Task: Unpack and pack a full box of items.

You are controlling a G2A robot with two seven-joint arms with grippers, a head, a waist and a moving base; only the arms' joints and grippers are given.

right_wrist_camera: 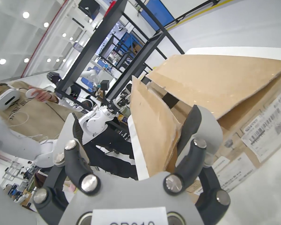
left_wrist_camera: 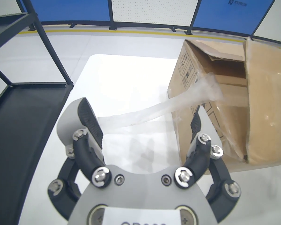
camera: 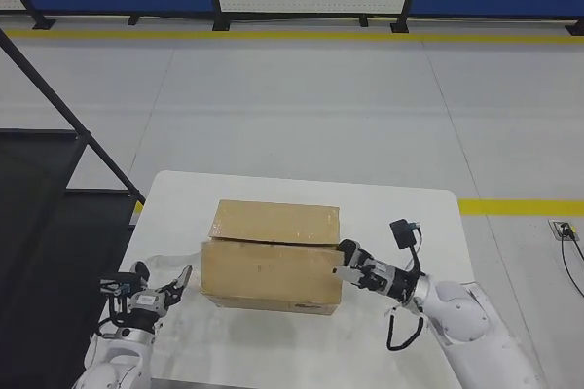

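A cardboard box point(camera: 271, 263) is seen standing on the middle of a white table point(camera: 409, 214), its long side turned toward the robot. Its top is partly opened: in the right wrist view the nearer flap point(right_wrist_camera: 154, 127) is raised off the box point(right_wrist_camera: 224, 83), and a dark gap is shown beneath the other flap. A white printed label point(right_wrist_camera: 267, 122) is stuck on the box's end wall.

A strip of clear tape point(left_wrist_camera: 154, 111) is stretched from the corner of the box point(left_wrist_camera: 267, 108) across the table point(left_wrist_camera: 121, 76) beyond the left gripper's fingertips, touching neither finger. The fingers are spread wide and nothing is clamped between them. In the top view this gripper point(camera: 151, 284) is placed just beside the box's left end, low over the table.

The right gripper point(camera: 350, 265) is held at the box's right end. Its fingers point(right_wrist_camera: 134, 118) are likewise spread wide, the raised flap's edge standing between them, close against one finger and not pinched.

A black shelf rack point(camera: 39, 224) is set to the left of the table, and a yellow line point(camera: 526, 206) is marked on the floor to its right
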